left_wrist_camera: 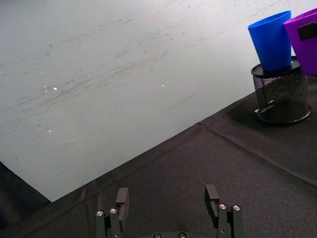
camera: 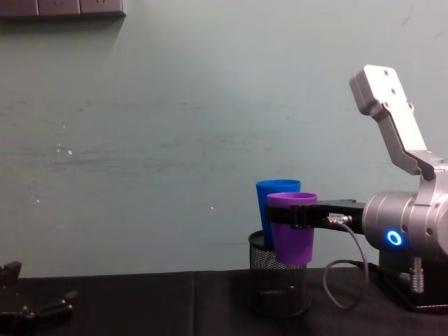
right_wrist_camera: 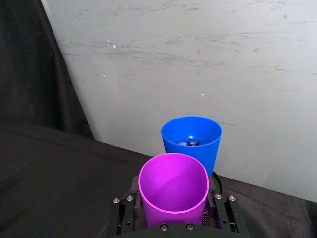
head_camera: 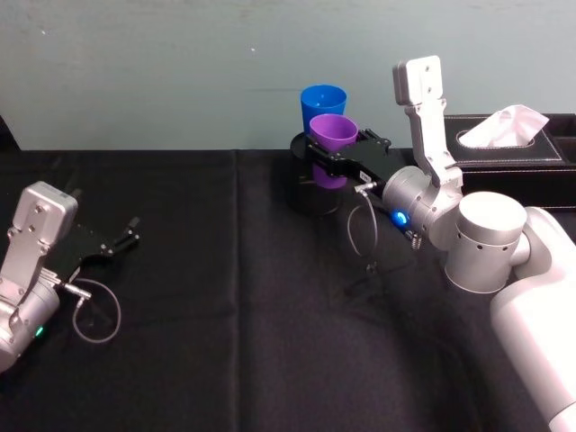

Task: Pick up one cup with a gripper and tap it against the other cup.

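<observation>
My right tool clamps the purple cup, held up just beside the blue cup in the mesh holder; left tool idle, apart.

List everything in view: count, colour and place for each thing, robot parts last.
cloth: one, black, spread under everything
wall: one, pale green, behind the cloth
pen holder: one, black mesh, on the cloth at the back centre
blue cup: one, bright blue, standing in the pen holder
purple cup: one, purple, held in the air close beside the blue cup
tissue box: one, black with a white tissue, back right
left gripper: one, black, open, low at the left
right gripper: one, black, shut on the purple cup
</observation>
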Tool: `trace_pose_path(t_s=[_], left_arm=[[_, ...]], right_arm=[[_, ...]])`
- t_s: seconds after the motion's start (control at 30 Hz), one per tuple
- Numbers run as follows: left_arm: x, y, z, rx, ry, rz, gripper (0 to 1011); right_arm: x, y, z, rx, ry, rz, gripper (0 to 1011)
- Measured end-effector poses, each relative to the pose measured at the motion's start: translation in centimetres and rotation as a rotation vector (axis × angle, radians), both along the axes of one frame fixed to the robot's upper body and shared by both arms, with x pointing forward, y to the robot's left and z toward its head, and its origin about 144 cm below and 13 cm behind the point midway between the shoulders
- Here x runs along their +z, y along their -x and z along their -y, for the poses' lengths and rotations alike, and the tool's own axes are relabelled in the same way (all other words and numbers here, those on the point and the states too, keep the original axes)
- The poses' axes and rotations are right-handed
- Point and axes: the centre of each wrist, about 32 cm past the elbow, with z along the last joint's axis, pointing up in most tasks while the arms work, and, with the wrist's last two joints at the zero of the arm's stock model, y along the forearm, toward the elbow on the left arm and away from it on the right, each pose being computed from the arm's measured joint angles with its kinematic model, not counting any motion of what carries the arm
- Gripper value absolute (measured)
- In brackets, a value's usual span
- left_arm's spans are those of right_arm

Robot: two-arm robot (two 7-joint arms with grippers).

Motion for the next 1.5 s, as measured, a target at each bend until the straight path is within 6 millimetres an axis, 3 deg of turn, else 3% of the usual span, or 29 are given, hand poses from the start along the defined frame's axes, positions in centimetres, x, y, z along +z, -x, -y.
trace_pose_path(t_s=[1.5], left_arm=[[0.0, 0.0, 0.0, 0.0, 0.0, 0.0, 1000]], right_arm=[[-0.01, 0.03, 0.0, 0.002, 0.001, 0.001, 724]])
